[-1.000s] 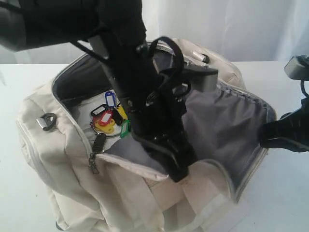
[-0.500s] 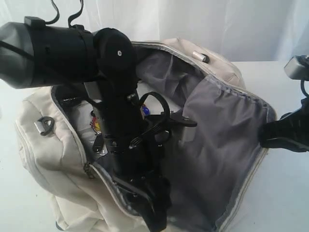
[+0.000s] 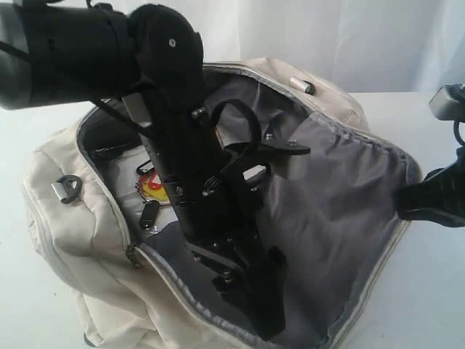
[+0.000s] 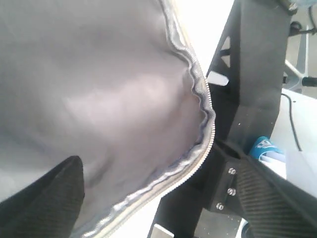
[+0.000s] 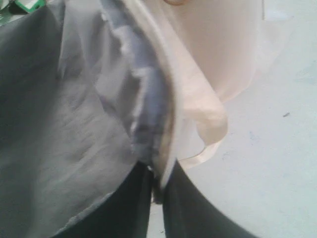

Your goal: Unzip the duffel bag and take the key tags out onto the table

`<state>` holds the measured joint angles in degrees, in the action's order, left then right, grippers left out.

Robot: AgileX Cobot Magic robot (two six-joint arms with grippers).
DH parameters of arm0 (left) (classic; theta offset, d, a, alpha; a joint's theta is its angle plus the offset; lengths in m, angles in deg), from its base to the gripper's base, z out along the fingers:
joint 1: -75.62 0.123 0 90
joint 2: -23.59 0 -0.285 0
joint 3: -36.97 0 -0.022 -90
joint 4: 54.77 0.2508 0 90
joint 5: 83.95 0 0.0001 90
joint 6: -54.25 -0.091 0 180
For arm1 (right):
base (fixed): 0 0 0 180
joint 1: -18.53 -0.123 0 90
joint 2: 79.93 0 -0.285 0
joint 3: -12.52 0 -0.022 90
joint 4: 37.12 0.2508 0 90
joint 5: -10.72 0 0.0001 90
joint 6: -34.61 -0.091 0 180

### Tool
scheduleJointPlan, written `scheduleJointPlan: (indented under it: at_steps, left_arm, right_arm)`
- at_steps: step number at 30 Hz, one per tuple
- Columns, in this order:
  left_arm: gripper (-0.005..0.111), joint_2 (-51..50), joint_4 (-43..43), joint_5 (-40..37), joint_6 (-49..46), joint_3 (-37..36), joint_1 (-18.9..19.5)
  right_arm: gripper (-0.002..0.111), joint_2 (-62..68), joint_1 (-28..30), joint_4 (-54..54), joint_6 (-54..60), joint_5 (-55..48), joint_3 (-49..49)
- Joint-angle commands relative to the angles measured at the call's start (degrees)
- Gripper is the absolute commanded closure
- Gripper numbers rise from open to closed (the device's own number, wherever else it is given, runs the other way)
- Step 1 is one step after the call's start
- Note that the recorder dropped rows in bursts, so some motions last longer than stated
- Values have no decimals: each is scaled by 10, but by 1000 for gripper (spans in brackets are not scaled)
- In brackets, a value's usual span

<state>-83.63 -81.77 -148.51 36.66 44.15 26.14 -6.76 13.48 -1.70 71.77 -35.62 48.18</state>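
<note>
The cream duffel bag lies unzipped on the white table, its grey lining spread wide. Red and yellow key tags rest inside near the left end, partly hidden behind my left arm. My left gripper reaches down inside the mouth at the near rim. It stands open, and the lining and zipper edge lie between its spread fingers, untouched by either. My right gripper is shut on the bag's right-hand rim.
A grey metal strap ring sits on the bag's left end and a zipper pull hangs at the near seam. A small metal fitting shows on the far side. White curtain hangs behind. A black frame stands past the table's edge.
My left gripper has opened and let the near rim drop, so the bag's mouth gapes wider. The left arm swung over the key tags, hiding most of them. The right gripper kept its hold.
</note>
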Motion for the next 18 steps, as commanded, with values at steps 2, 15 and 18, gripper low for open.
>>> scheduleJointPlan:
  at_steps: [2,15,18]
  left_arm:
    - [22,19,-10,-54,-2,7,-4]
    - [41,58,192,-54,49,38,-4]
    - [56,78,315,-54,93,44,-4]
  right_arm:
    - [68,0,0,-29,1,33,3]
    - [62,-76,0,-119,-98,64,-35]
    - [77,-123,0,-126,-106,73,-36]
